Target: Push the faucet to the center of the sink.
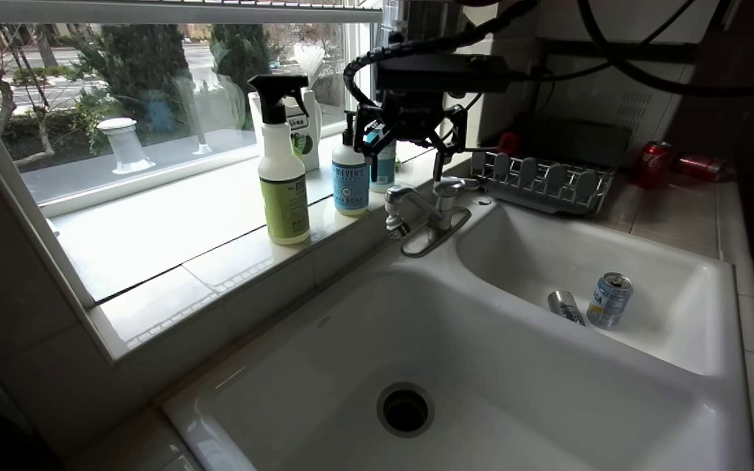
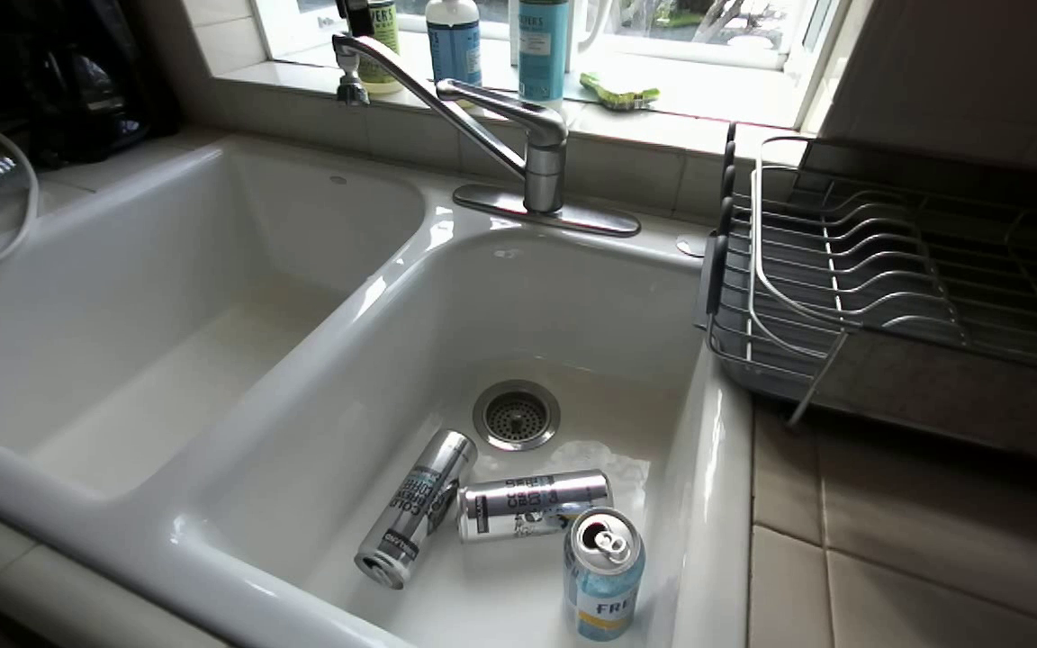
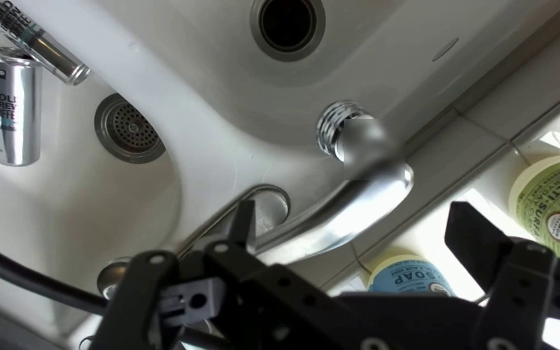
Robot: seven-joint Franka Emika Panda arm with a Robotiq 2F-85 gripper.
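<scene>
The chrome faucet (image 1: 441, 212) stands on the back rim of the white double sink (image 1: 514, 301). It shows whole in an exterior view (image 2: 544, 175), where its spout runs left over the back of the wide basin, near the window ledge. My gripper (image 1: 407, 169) points down above the faucet, fingers spread, holding nothing. In the wrist view, my gripper (image 3: 353, 214) has one finger over the faucet base and the other over the ledge, with the spout (image 3: 338, 218) between them in the picture. I cannot tell whether a finger touches the spout. The wide basin's dark drain (image 3: 287, 26) is visible.
A green spray bottle (image 1: 284, 190), a blue soap bottle (image 1: 351, 180) and a teal bottle (image 2: 541, 54) stand on the ledge by the faucet. A dish rack (image 2: 888, 270) is beside the small basin, which holds several cans (image 2: 604, 576). Black cables hang from the arm.
</scene>
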